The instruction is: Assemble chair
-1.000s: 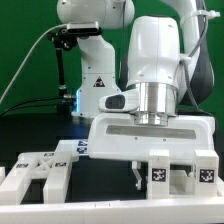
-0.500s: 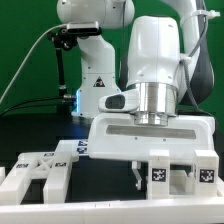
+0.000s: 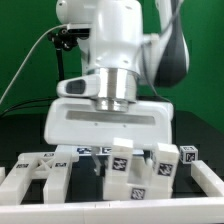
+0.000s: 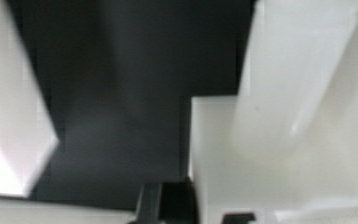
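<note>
a: quick pass. gripper (image 3: 100, 166) is low over the near table (image 3: 20, 135), hand body hides most of it. fingers look pressed right together, no gap i can make out.

b: holding anything?

a: can't see a part between them in the exterior view. wrist view is blurry, just white slabs and dark table, but i'd say closed on a thin bit of a white piece. could be moving it into place, that's a guess.

b: where are the chair bits?

a: one in the fingers, the rest loose along the near edge. the held one is a white piece with two tagged posts joined by a tagged base, and there's a small tagged piece (image 3: 188, 153) further right. on the exterior view's left, a flat notched slab part (image 3: 40, 168) lies on the table with tags on top. nothing visibly joined yet, so early in the assembly by my read.

b: risks?

a: fingers hold the two-post piece; a sideways move carries it along. the hand's wide body hangs low over the parts too, so dropping further could press the held piece onto the table. and with the fingers closed they can't take another part without opening first; opening now would let go of the held piece.

b: second arm in the back?

a: no, the white arm behind is this robot's own, no issue.
</note>
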`<control>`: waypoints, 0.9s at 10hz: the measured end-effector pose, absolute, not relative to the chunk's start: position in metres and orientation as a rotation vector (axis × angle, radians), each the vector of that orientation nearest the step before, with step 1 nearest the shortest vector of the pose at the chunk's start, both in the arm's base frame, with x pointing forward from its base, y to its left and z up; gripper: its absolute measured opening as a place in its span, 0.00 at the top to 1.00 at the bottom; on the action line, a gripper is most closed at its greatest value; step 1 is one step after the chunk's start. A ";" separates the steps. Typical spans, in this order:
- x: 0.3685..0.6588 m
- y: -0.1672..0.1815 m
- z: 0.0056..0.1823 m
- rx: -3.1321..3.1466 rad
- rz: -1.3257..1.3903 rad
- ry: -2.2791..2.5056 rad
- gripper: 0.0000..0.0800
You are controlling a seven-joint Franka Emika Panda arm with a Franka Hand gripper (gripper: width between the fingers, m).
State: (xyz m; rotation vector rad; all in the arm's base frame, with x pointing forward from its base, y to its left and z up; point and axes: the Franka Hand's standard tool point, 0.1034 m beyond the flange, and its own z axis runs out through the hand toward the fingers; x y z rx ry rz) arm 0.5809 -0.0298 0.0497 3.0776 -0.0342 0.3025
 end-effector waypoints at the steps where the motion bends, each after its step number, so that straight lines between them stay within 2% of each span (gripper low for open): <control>1: 0.581 -0.030 0.060 3.116 0.224 -0.044 0.95; 3: 0.576 -0.022 0.072 3.157 -0.086 0.032 0.95; 4: 0.581 -0.022 0.071 3.162 -0.148 0.026 0.95; 6: 0.571 -0.017 0.069 3.166 -0.372 0.020 0.95; 9: 0.574 -0.031 0.082 3.074 -0.876 -0.080 0.95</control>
